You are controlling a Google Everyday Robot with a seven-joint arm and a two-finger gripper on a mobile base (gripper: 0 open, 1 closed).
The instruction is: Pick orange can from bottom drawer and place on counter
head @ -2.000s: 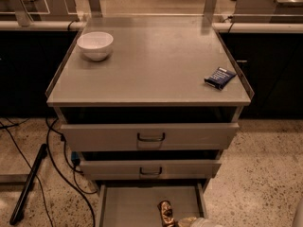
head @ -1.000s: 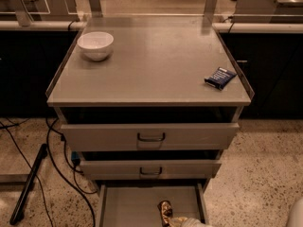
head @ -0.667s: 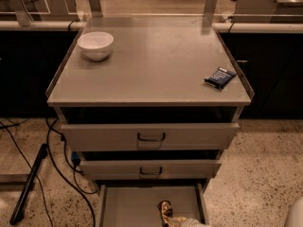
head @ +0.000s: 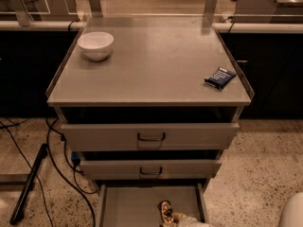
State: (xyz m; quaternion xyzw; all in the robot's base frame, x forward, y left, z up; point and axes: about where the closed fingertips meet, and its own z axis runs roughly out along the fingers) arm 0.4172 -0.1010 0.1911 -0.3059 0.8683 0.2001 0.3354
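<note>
Tool low in btm drawer, right beside orange can.

Matt metal counter; shiny orange can nr smooth tool.

Speckled terrazzo floor with black cables, dark cabinets behind, warm dim light; tool at the view's bottom edge.

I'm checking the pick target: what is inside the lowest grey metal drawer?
A small orange-and-gold drink can lies on the lowest grey metal drawer's bare floor. The pale gripper at the picture's lower edge hides the can's near end; the drawer's front part is cut off.
</note>
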